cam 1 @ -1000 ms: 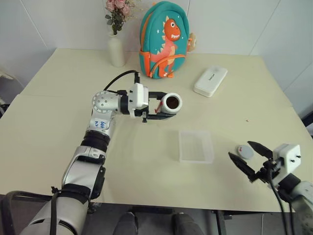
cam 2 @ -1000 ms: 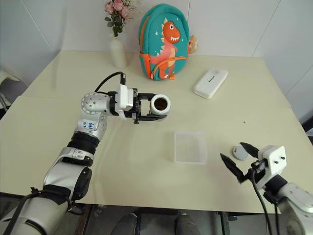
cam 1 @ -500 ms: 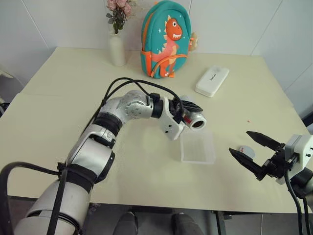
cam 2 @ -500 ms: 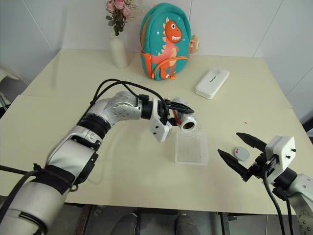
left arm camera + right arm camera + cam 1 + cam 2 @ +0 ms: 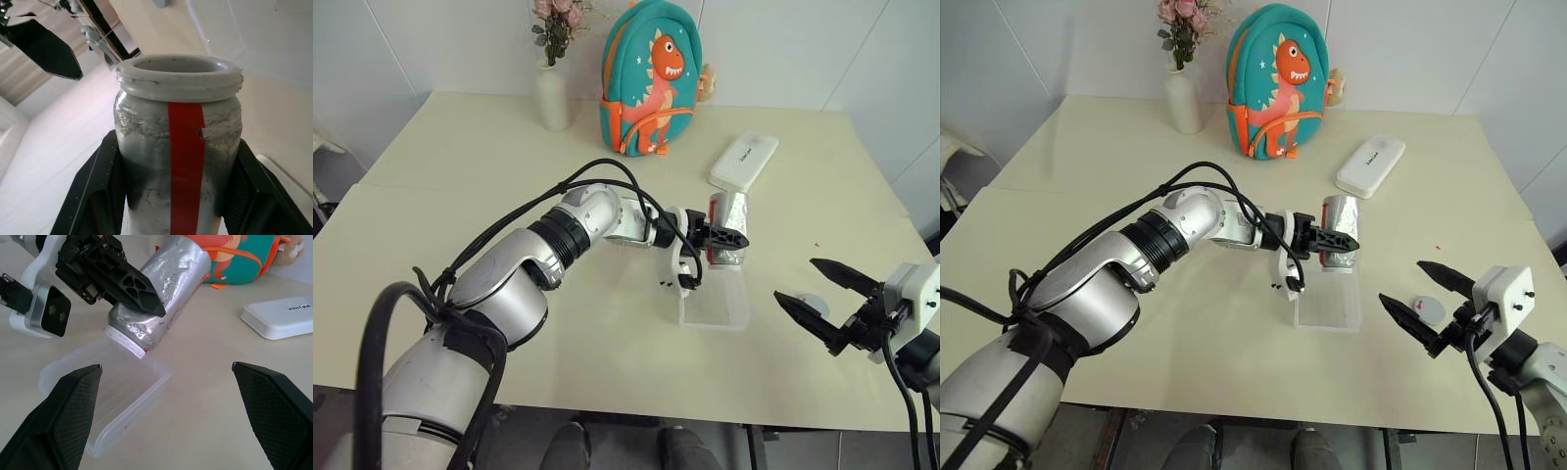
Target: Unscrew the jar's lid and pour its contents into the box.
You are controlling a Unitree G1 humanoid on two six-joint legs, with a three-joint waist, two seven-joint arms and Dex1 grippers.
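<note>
The left gripper (image 5: pixel 1332 238) pinches the small silvery jar with a red stripe (image 5: pixel 1339 230), tipped mouth-down over the shallow clear plastic box (image 5: pixel 1330 305) just beneath it. The right gripper (image 5: pixel 1422 303) hangs spread wide beside the box, the round grey lid (image 5: pixel 1427 309) lying on the table below it.

The jar (image 5: pixel 161 289) has a silvery, crinkled foil-like skin with a glossy red strip and a white plastic threaded neck. The box (image 5: pixel 117 391) is thin clear plastic, smooth and slightly shiny. The bench (image 5: pixel 460 196) is matt cream. The backpack (image 5: pixel 654 78) looks like soft cloth.
</note>
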